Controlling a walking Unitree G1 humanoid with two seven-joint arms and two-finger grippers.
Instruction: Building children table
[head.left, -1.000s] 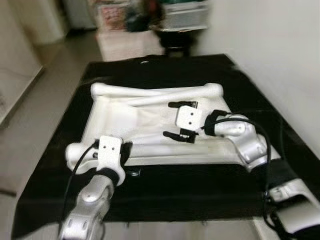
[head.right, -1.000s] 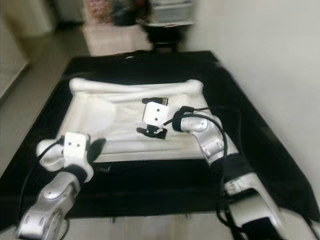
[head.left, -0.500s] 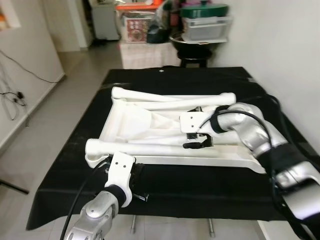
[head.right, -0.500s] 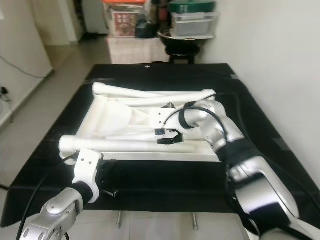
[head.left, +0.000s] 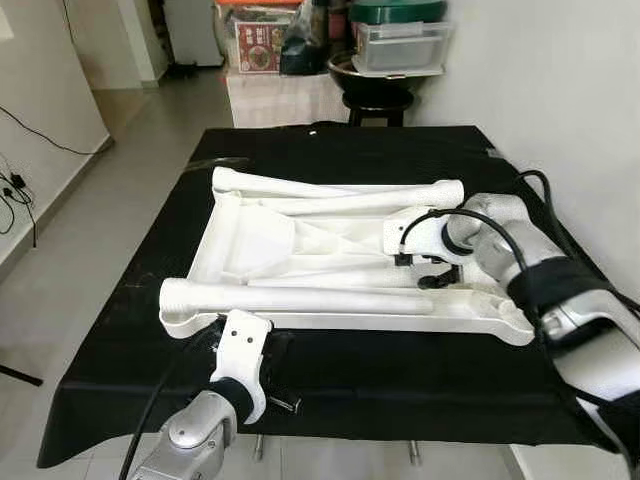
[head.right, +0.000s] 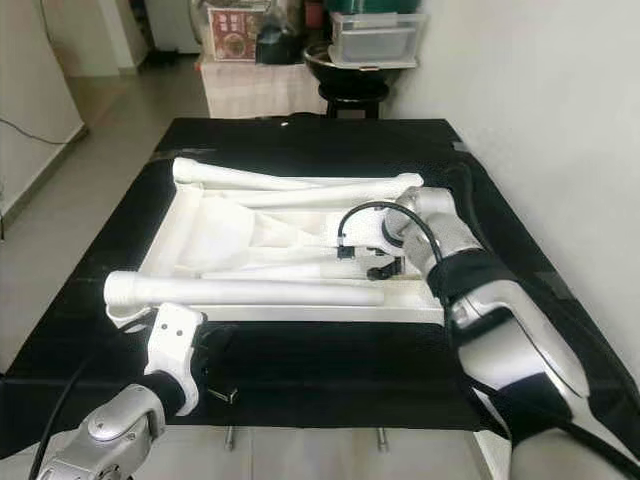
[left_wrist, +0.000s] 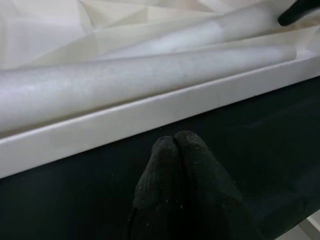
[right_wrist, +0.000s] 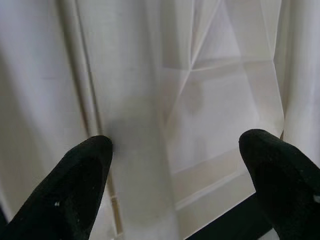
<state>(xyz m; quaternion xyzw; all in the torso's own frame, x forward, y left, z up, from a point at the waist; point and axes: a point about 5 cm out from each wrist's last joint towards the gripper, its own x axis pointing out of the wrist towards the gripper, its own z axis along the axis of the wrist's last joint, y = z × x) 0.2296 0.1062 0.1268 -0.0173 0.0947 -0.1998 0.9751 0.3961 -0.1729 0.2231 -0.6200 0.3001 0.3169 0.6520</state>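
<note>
right end effector (right_wrist: 177, 185) spread — over tabletop (head.left: 300, 240)

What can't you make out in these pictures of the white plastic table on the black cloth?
- White plastic table top, head views: its underside faces up, so the top face is hidden against the black cloth.
- Small metal piece on the left gripper, left eye view: too small to identify.
- Left gripper, head views: its fingers are hidden behind the white wrist housing.
- Boxes on the far stool: cut off by the top edge.
</note>
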